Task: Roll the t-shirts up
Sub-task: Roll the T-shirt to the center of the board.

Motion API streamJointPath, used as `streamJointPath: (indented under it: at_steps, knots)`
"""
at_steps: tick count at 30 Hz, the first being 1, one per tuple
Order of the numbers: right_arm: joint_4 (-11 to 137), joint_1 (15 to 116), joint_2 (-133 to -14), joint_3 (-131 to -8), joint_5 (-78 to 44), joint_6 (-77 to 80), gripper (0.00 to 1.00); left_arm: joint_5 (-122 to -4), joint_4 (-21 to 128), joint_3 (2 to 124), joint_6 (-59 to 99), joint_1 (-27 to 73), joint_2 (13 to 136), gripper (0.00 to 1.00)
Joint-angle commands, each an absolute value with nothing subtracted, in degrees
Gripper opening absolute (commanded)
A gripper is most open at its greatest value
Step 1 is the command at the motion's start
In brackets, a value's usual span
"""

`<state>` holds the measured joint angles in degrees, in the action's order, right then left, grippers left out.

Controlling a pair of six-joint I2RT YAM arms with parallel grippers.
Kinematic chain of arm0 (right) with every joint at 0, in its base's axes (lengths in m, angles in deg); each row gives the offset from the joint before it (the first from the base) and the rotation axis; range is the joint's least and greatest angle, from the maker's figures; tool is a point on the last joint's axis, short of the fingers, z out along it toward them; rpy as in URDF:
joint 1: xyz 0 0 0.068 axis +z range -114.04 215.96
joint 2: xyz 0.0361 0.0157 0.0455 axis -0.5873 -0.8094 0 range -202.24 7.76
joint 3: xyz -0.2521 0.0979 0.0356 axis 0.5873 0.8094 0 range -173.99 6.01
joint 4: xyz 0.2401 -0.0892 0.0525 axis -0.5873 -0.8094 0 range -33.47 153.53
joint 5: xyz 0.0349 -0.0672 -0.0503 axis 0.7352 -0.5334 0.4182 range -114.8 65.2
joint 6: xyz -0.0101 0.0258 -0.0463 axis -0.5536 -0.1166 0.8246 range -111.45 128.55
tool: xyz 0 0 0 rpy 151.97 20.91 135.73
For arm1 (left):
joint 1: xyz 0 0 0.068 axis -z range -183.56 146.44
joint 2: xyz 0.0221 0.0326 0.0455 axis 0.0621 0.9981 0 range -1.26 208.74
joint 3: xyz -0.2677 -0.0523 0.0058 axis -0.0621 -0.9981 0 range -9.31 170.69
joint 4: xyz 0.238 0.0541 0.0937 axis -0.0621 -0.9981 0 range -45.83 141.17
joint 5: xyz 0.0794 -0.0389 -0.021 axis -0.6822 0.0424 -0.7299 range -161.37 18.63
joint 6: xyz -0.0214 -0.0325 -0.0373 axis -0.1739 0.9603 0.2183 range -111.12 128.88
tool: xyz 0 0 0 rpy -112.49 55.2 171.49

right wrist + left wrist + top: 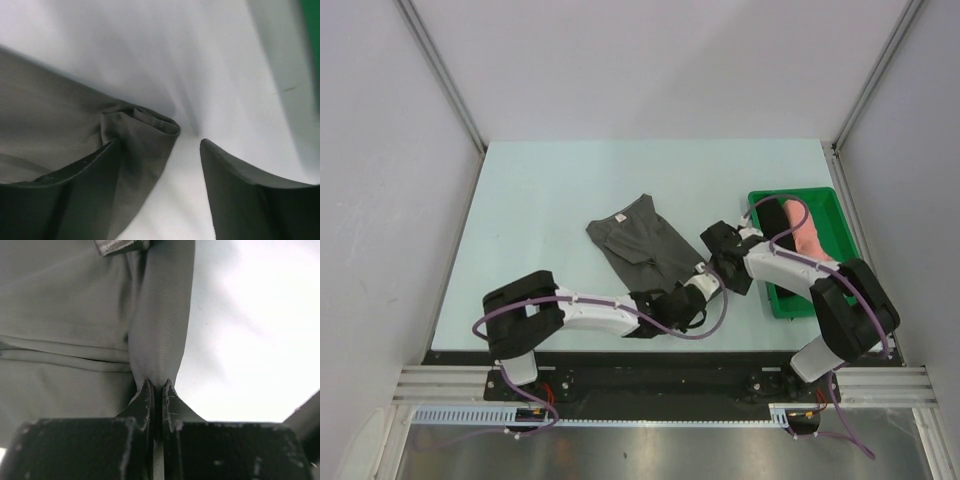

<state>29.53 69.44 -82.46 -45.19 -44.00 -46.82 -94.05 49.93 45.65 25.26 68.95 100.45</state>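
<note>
The left end effector (156,386) is clamped on a fold of the grey t-shirt (640,240). The right end effector (159,145) is apart beside the shirt's folded corner. The shirt lies on the worktop (540,200), left of the green tray (785,300).

Matt, fine-knit charcoal cloth t-shirt (642,243); smooth pale table (550,190); green plastic tray (832,212); scuffed matt-black left pincer (156,385).

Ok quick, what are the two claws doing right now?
Left gripper: closed, pinching the grey t-shirt.
Right gripper: open, gripping nothing.
</note>
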Motion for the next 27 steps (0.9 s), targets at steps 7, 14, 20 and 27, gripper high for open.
streamJointPath:
  at_steps: [7, 14, 20, 27]
  knots:
    - [32.3, 65.9, -62.9, -39.6, -46.8, -43.4, 0.81, -61.2, 63.8, 37.0, 36.6, 60.6, 96.1, 0.0]
    - [32.8, 66.6, -49.5, -31.2, -46.3, -45.8, 0.74, -48.8, 77.8, 30.3, 49.9, 56.0, 98.0, 0.0]
    - [33.5, 70.6, -45.8, -25.9, -47.1, -48.7, 0.61, -42.6, 86.8, 26.0, 59.6, 51.1, 100.6, 0.01]
    - [37.9, 74.5, -48.4, -24.4, -47.0, -51.4, 0.57, -38.5, 89.7, 25.1, 64.4, 48.3, 104.8, 0.02]
